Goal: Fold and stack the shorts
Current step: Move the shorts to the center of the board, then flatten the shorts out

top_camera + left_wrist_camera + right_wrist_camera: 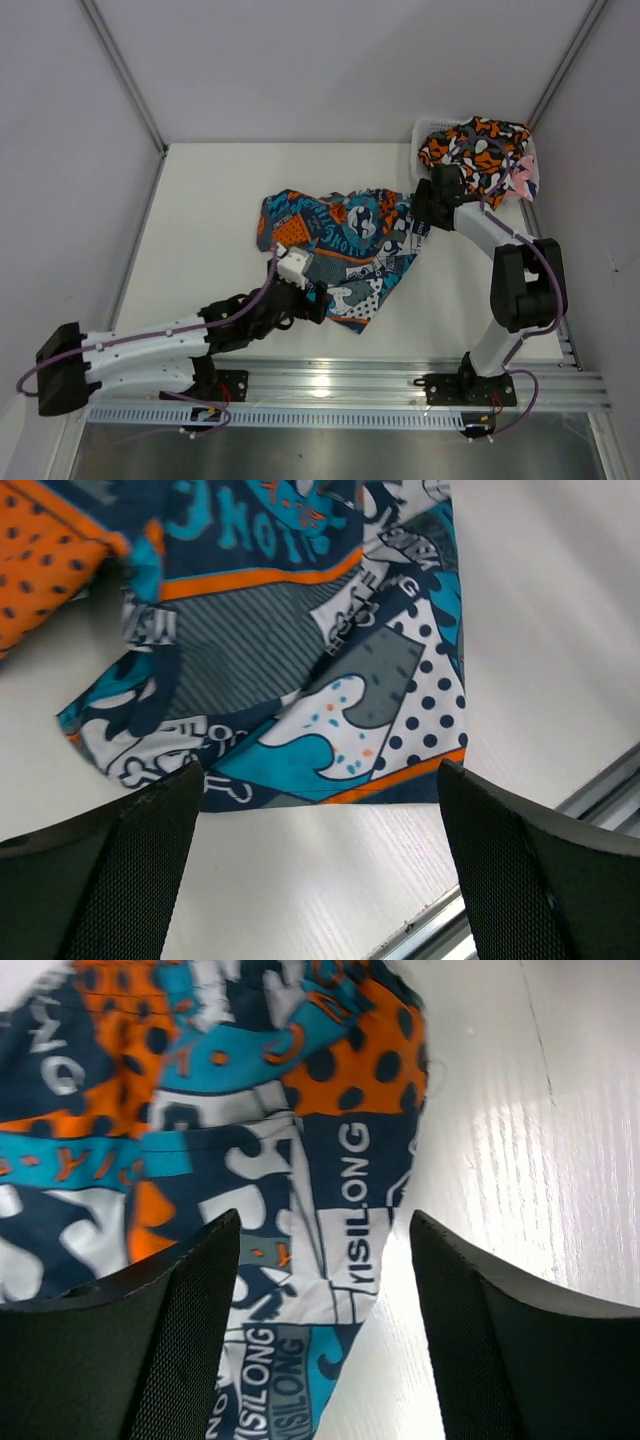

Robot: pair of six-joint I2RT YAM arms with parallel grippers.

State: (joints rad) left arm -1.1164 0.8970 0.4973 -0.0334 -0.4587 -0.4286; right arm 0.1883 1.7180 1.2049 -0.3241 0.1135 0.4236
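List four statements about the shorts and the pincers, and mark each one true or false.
1. The blue shorts lie spread on the table. True.
2. The camouflage shorts lie on the table beside the blue ones. False: they sit in the basket at the far right corner.
3. The left pincer and the right pincer are both open. True.
4. The left pincer hangs over the basket. False: it is at the near edge of the blue shorts, and the right pincer is at their right edge.
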